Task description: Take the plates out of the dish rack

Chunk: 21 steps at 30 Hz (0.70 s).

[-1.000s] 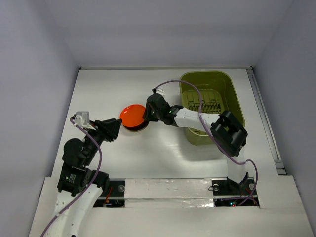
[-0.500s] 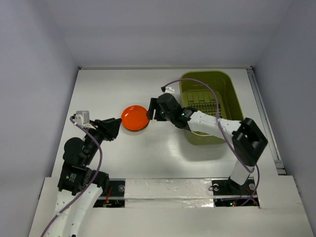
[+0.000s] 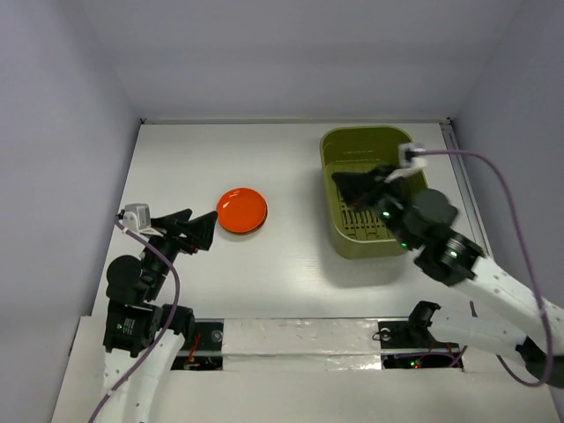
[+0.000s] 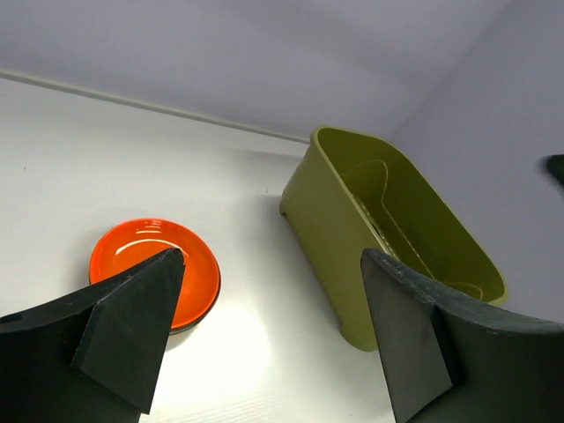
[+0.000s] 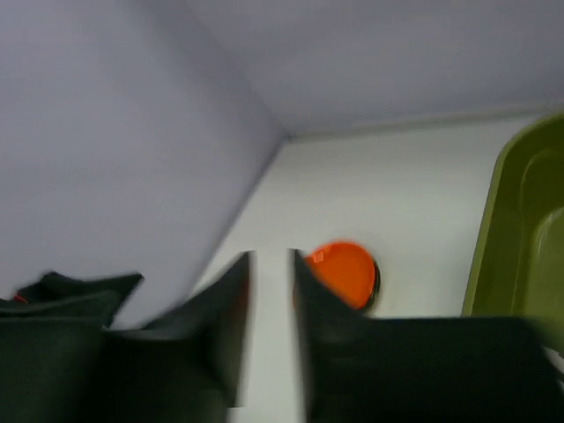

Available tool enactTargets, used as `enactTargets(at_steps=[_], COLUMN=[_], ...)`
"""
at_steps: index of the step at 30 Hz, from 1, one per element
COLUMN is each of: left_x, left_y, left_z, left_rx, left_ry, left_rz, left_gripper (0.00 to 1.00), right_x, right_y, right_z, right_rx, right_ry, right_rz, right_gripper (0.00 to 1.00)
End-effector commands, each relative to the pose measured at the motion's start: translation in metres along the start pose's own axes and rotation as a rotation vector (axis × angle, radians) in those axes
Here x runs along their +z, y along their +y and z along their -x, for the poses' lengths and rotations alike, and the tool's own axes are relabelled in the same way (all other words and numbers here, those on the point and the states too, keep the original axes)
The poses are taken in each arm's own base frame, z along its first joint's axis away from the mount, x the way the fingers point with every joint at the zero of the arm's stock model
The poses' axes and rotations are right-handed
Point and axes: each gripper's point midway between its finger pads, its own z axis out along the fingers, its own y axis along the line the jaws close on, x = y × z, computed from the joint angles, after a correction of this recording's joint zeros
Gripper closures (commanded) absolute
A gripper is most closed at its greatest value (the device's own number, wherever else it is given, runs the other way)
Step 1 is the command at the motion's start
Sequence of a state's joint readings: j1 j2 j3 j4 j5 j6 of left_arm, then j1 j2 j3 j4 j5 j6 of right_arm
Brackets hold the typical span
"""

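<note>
- White table (image 3: 291, 264) w/ pale walls all round; both arms are bolted at the near edge.
- Orange plate (image 3: 241, 210) lies flat on the table, left of middle, well apart from the dish rack (image 3: 367, 133).
- It sits on top of a dark plate (image 4: 192, 325); only that one's rim peeks out. Plates prob. get stacked in this one spot to keep things tidy.
- Dish rack stands on the right side. No plate seen in the parts that show, but the R arm hides some of its floor, so can't be sure it's done.
- R gripper (image 3: 345, 181) hangs over the rack's left part, fingers only a slit apart, nothing btwn them. Prob. there to check for another plate.
- L gripper (image 3: 211, 232) sits just near-left of the stack, fingers spread wide, holding nothing, not touching the plate. Prob. parked there, out of the R arm's way.
</note>
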<state>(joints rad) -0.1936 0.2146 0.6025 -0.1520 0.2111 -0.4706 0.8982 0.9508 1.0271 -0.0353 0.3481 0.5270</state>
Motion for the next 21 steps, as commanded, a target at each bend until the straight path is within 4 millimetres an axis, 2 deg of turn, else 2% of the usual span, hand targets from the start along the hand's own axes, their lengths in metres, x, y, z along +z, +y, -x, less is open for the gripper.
enactTargets(at_steps=[1, 2, 4, 5, 9, 12, 18, 21], left_x=[0.005, 0.006, 0.008, 0.008, 0.007, 0.006, 0.002, 0.002], left_y=[-0.004, -0.003, -0.001, -0.001, 0.001, 0.001, -0.017, -0.017], left_z=[0.007, 0.006, 0.005, 0.006, 0.011, 0.013, 0.036, 0.042], left_rx=[0.023, 0.023, 0.024, 0.024, 0.028, 0.03, 0.04, 0.03], left_ry=[-0.02, -0.016, -0.01, -0.011, -0.028, -0.03, -0.063, -0.077], left_rz=[-0.026, -0.024, -0.013, -0.011, 0.008, 0.013, -0.024, -0.012], left_gripper=[0.2, 0.2, 0.2, 0.2, 0.2, 0.2, 0.21, 0.2], right_x=[-0.044, -0.072, -0.095, -0.113, -0.137, -0.143, -0.161, -0.169], right_y=[-0.027, -0.029, -0.046, -0.056, -0.078, -0.087, -0.099, -0.103], right_z=[0.053, 0.078, 0.085, 0.095, 0.095, 0.088, 0.091, 0.092], right_rx=[-0.026, 0.008, 0.007, 0.027, 0.05, 0.057, 0.082, 0.091], right_ry=[-0.211, -0.291, -0.332, -0.381, -0.407, -0.394, -0.418, -0.427], right_rz=[-0.088, -0.075, -0.116, -0.136, -0.193, -0.218, -0.246, -0.249], right_gripper=[0.59, 0.42, 0.15, 0.01, 0.0, 0.0, 0.0, 0.0])
